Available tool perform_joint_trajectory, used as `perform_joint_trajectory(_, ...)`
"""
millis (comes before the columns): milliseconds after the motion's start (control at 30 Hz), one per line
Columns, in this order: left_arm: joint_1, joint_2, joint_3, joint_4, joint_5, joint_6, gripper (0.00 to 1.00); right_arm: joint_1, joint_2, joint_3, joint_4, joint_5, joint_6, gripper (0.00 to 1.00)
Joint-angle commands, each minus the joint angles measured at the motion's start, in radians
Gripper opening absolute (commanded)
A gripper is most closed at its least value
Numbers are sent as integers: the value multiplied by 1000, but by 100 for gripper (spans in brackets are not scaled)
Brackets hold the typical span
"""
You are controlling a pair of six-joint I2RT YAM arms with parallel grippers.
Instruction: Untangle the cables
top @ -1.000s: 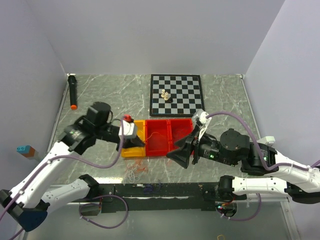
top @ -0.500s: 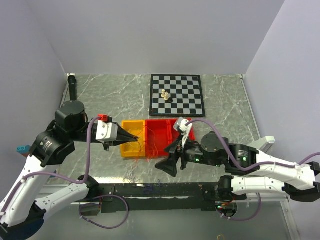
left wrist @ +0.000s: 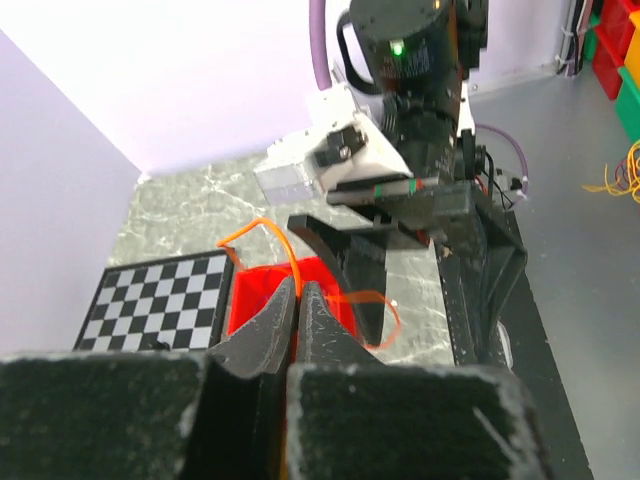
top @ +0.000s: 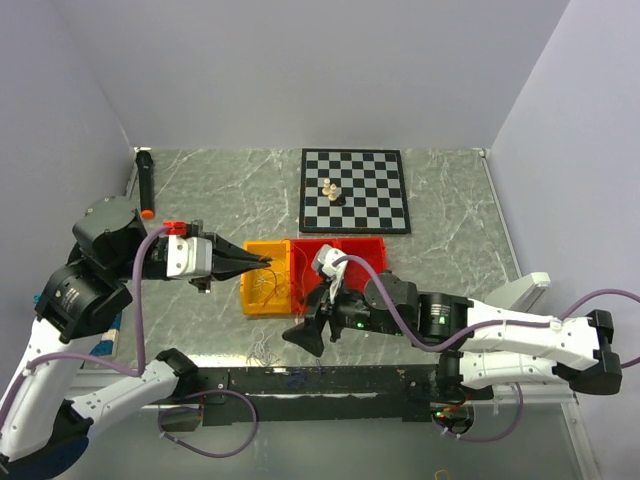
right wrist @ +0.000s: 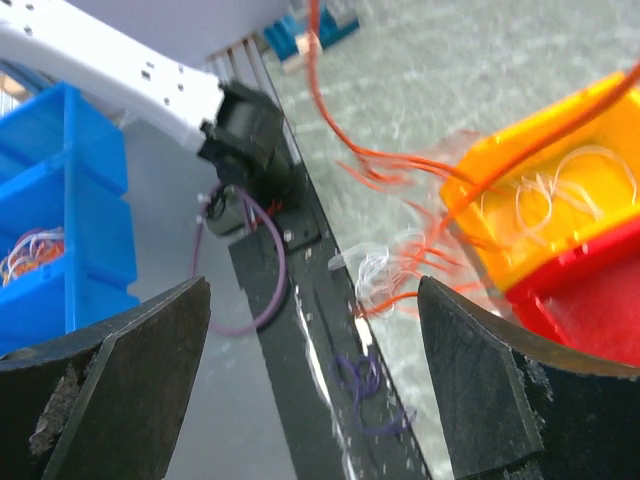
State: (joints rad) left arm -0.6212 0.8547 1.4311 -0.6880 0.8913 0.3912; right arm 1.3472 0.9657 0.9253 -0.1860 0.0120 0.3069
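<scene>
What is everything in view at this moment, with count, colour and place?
table: one, grey marble, under everything
chessboard: one, black and white, far middle of the table
chess pieces: small cluster, mostly pale, on the chessboard; exact count unclear
marker: one, black with orange tip, far left edge
yellow bin: one, yellow, table middle, thin pale wires inside
red bins: apparently two, red, right of the yellow bin, partly hidden by the right arm
orange cable: one, orange, pinched in the left gripper
loose wires: one tangle, white and orange, near table edge
blue bins: stacked, blue, off the table
left gripper: black, shut, over the yellow bin
right gripper: black, open, near edge
</scene>
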Motion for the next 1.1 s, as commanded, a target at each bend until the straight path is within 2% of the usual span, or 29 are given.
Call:
perform_joint_trajectory(0, 2, 0, 35, 54, 1, -48, 1, 15, 42, 35, 140, 63, -35, 91)
perform_joint_trajectory(133, 2, -13, 26, 113, -14, -86, 1, 15, 77, 20, 180, 181, -41, 89)
perform_joint_trajectory(267, 3, -3, 32, 148, -15, -110, 1, 15, 76, -25, 308, 284, -26, 90)
perform_joint_trajectory(400, 2, 9, 29, 191, -6, -146, 1, 15, 139, 18, 353, 356, -31, 90)
perform_joint_trajectory(567, 2, 21, 64, 203, -11, -164, 1, 13, 241, 60, 339, 329, -25, 85)
perform_joint_trajectory(700, 3, 26, 77, 212, -17, -164, 1, 13, 269, 29, 367, 293, 20, 82)
perform_joint_trajectory(800, 2, 27, 80, 231, -12, -179, 1, 4, 283, 18, 388, 272, 52, 71)
perform_joint_trajectory(1000, 3, 49, 149, 260, -63, -181, 1, -8, 291, -17, 353, 241, 96, 39)
perform_joint_trajectory(1067, 5, 59, 179, 280, -101, -178, 1, -8, 274, -63, 349, 238, 122, 33)
